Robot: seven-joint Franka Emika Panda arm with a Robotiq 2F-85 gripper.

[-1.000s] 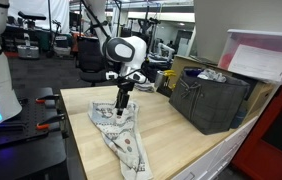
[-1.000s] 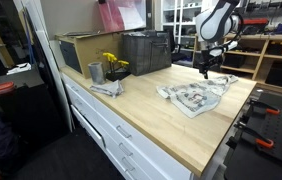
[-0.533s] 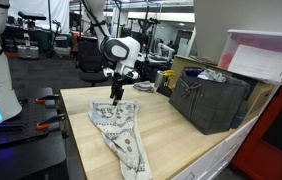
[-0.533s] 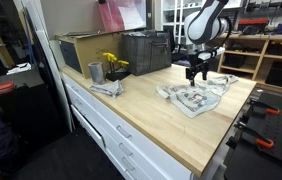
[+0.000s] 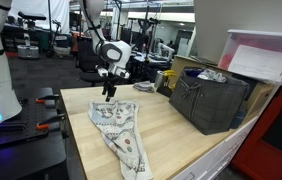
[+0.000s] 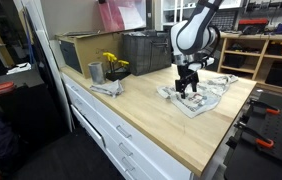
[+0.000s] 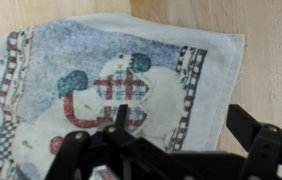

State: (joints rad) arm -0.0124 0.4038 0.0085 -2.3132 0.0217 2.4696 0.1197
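- Pale wood counter [image 5: 186, 140], with the towel [image 5: 118, 128] lying rumpled on it. In an exterior view its long axis runs from the far end to the near edge.
- Fingers [image 7: 264, 148] spread wide and empty, hovering just above the towel's red-checked border and blue print.
- Dark crate [image 5: 211, 100] alongside, workshop behind.

hand [image 5: 107, 92] | slid sideways above towel [image 5: 121, 130] | arm swung along

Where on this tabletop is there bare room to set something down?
Bare wood lies between the cloth and the crate, and at the near end of the table. Crowded by the flowers and under the gripper.
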